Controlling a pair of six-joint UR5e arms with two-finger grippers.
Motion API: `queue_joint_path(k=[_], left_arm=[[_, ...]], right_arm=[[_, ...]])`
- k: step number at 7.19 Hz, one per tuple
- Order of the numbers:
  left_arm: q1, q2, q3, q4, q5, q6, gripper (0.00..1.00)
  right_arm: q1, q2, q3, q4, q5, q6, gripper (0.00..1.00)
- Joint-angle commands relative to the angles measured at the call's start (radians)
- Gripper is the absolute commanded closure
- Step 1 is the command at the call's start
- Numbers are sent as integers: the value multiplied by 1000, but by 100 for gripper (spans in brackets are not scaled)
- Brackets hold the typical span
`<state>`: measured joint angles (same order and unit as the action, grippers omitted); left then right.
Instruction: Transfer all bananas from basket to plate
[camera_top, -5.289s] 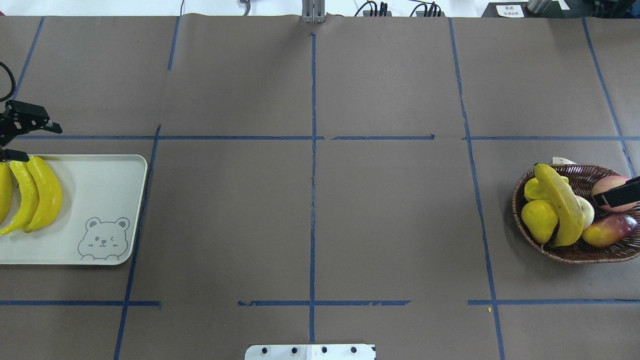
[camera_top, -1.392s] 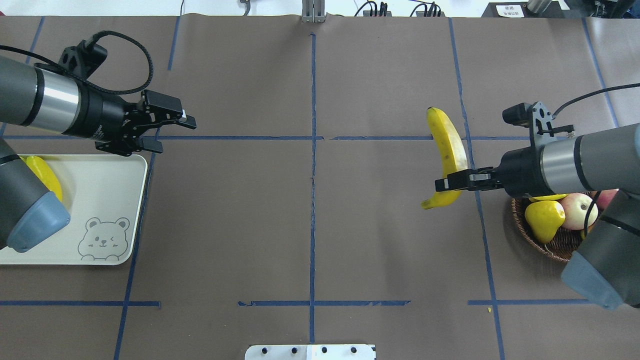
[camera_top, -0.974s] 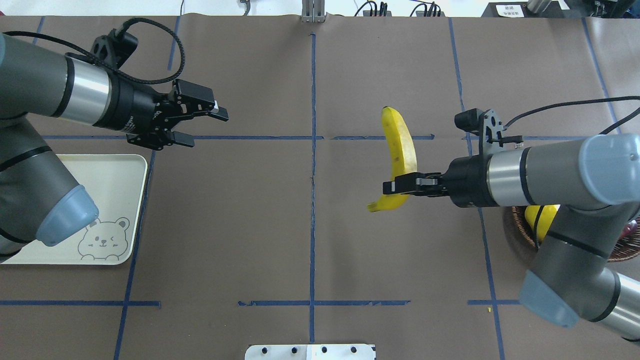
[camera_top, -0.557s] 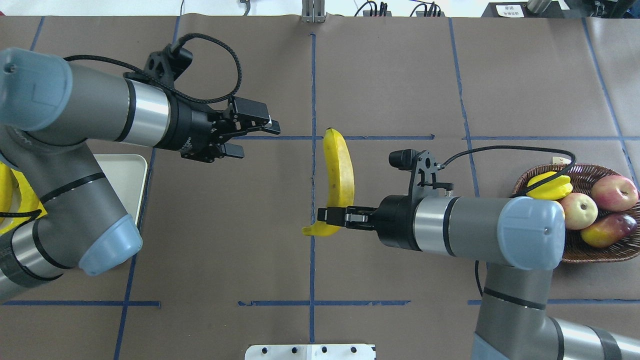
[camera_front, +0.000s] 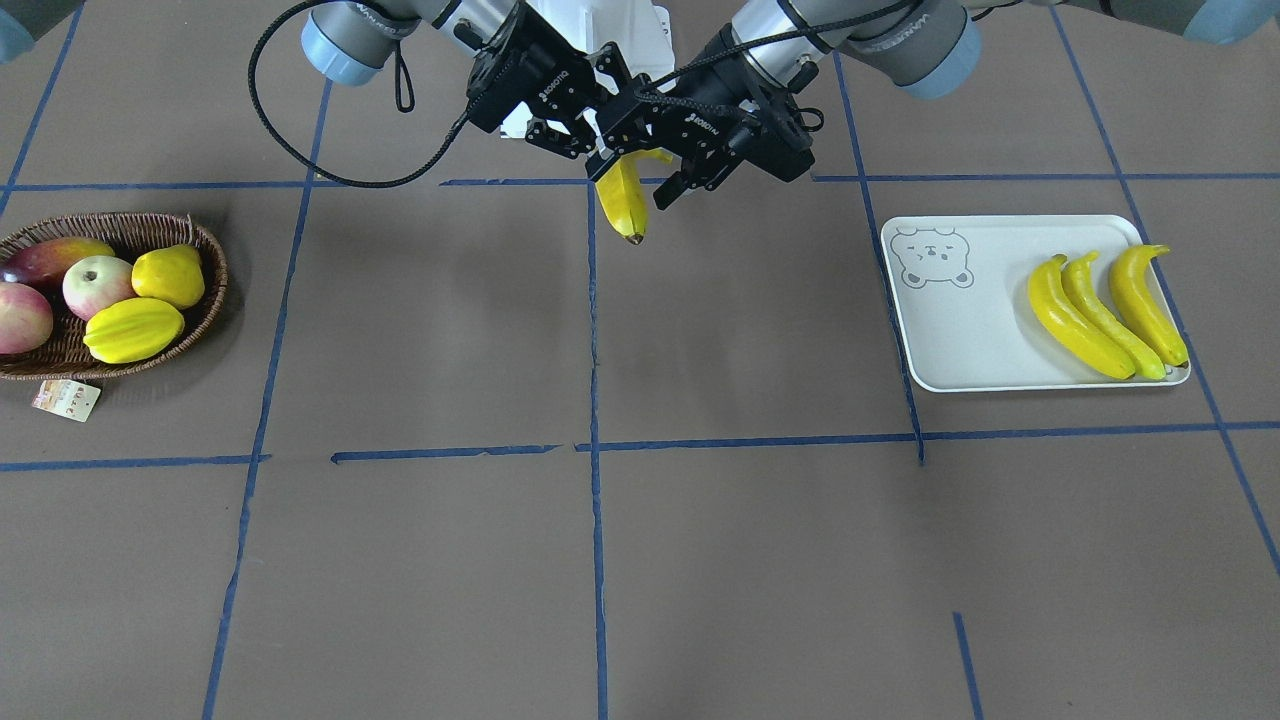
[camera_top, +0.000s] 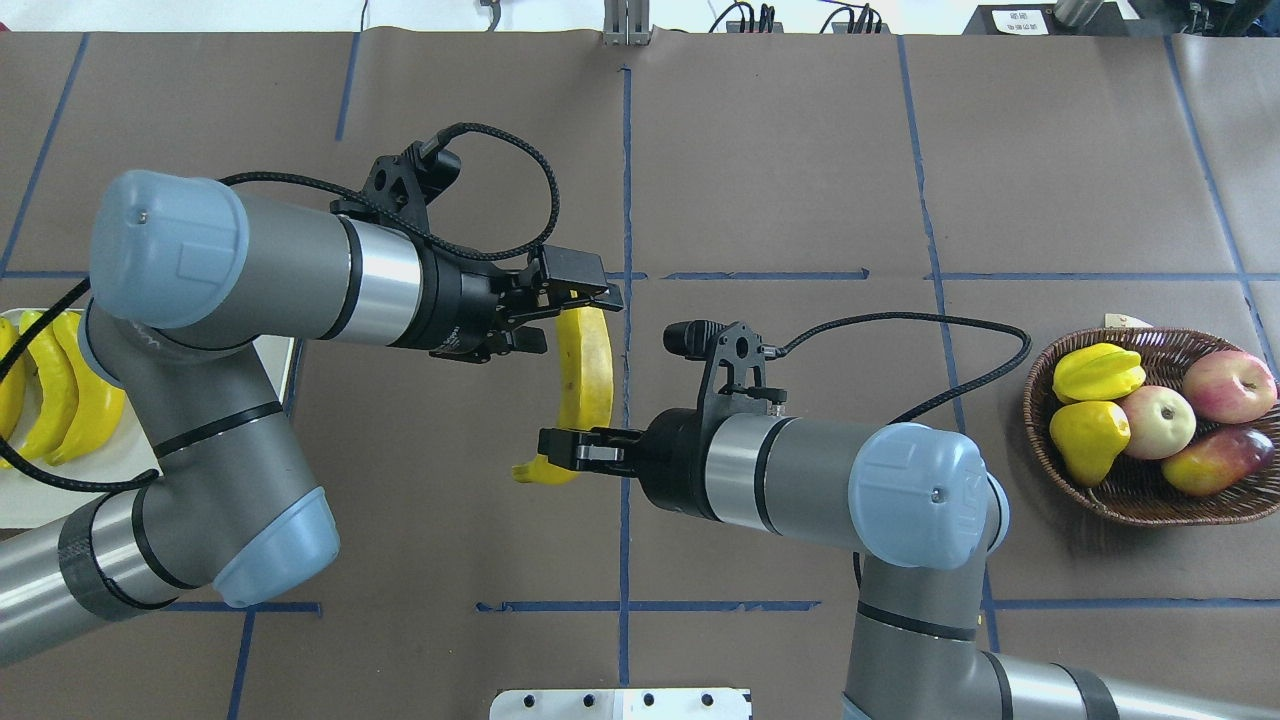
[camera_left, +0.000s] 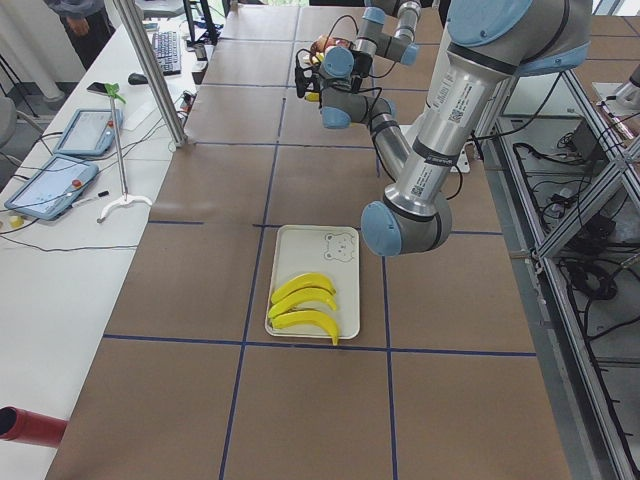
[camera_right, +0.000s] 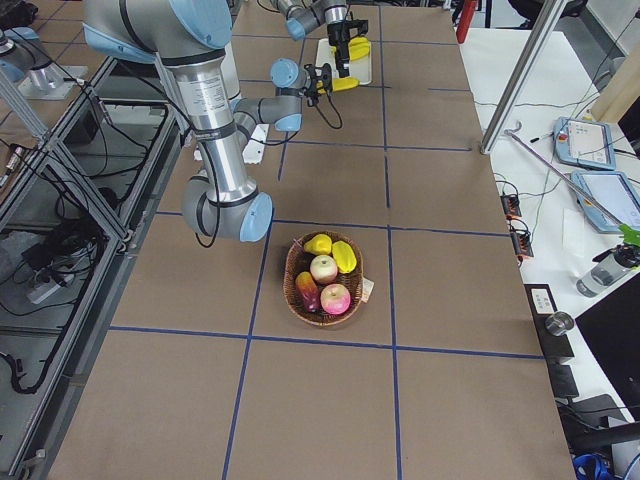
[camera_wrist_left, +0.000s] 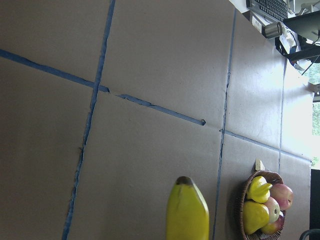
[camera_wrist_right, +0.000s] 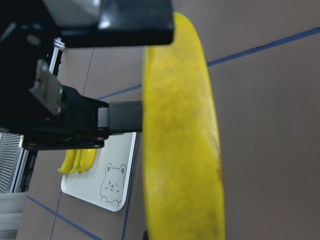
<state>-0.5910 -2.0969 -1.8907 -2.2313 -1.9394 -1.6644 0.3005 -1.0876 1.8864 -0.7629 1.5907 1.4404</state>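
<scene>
One banana, the last of the four, hangs in the air over the middle of the brown-papered table, well apart from basket and plate alike. The right gripper is clenched on its near end, and the fruit reaches away from the robot. Moments ago it was still to the right of the centre tape line, with a clear gap to the other arm. Now it has crossed the line and the left gripper has come in to meet it. That gripper's fingers are spread and stand either side of the banana's far end. Whether a pad already touches the peel I cannot tell.

This looks like a hand-over on the point of happening. The left fingers need to clamp down before the right ones let go, or the fruit drops to the table.

Further out, the wicker basket at the robot's right holds only a starfruit, a yellow pear, two apples and a mango. No banana is left in it. At the far left the bear-print plate carries three bananas lying side by side at its outer end, with bare room beside them. The task seems one delivery from done.
</scene>
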Motion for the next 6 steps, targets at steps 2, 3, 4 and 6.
queue_joint_path(k=[2, 3, 4, 6], left_arm=[[11, -3, 24, -5, 13, -2, 32], [11, -3, 24, -7, 13, -3, 58], [10, -3, 19, -4, 13, -3, 79], [8, 4, 15, -1, 13, -17, 100]], right_arm=[[-1, 17, -1, -12, -3, 0, 92], [-1, 17, 0, -12, -2, -2, 86], [0, 17, 2, -10, -2, -2, 69], [5, 14, 6, -13, 8, -3, 0]])
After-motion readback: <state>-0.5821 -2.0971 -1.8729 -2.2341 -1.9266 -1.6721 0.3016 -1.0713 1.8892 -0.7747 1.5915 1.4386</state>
